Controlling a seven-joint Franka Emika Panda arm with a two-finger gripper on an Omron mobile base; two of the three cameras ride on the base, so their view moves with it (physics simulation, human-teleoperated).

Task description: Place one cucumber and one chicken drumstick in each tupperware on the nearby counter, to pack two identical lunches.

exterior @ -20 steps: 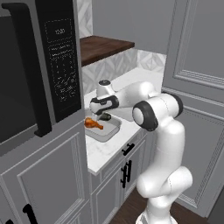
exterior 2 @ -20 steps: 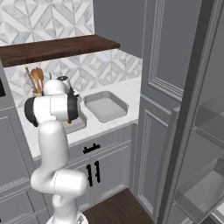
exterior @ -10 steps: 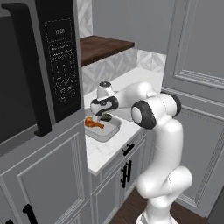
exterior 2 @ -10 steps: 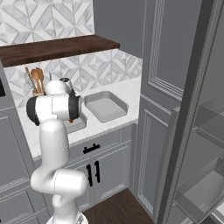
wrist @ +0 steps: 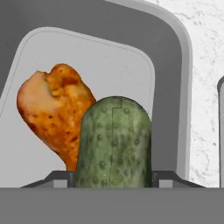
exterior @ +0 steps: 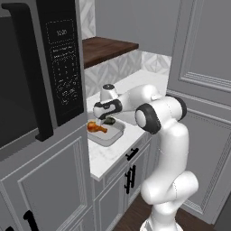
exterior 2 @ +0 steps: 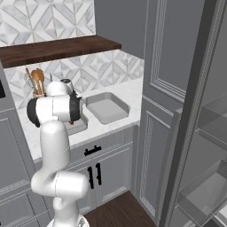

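My gripper [exterior: 107, 119] is shut on a green, bumpy cucumber [wrist: 114, 144], its fingertips clamped on the two sides. The cucumber [exterior: 109, 121] hangs low over the left grey tupperware [exterior: 109, 136], inside its rim. An orange-brown chicken drumstick [wrist: 54, 109] lies on that tupperware's floor [wrist: 175, 65], right beside the cucumber; it lies at the container's left end [exterior: 95, 127]. The second tupperware [exterior 2: 116, 116] sits empty further right on the white marble counter [exterior 2: 133, 91]. In the right base view my arm hides most of the left tupperware [exterior 2: 80, 127].
A black microwave [exterior: 63, 76] stands close on the left of the left tupperware. A dark wooden shelf [exterior 2: 57, 46] runs above the counter. A holder of wooden utensils [exterior 2: 35, 82] sits at the back wall. Tall grey cabinet doors [exterior 2: 168, 66] close off the right.
The gripper has sunk a little with the cucumber, closer to the left tupperware. The drumstick and both containers have stayed put.
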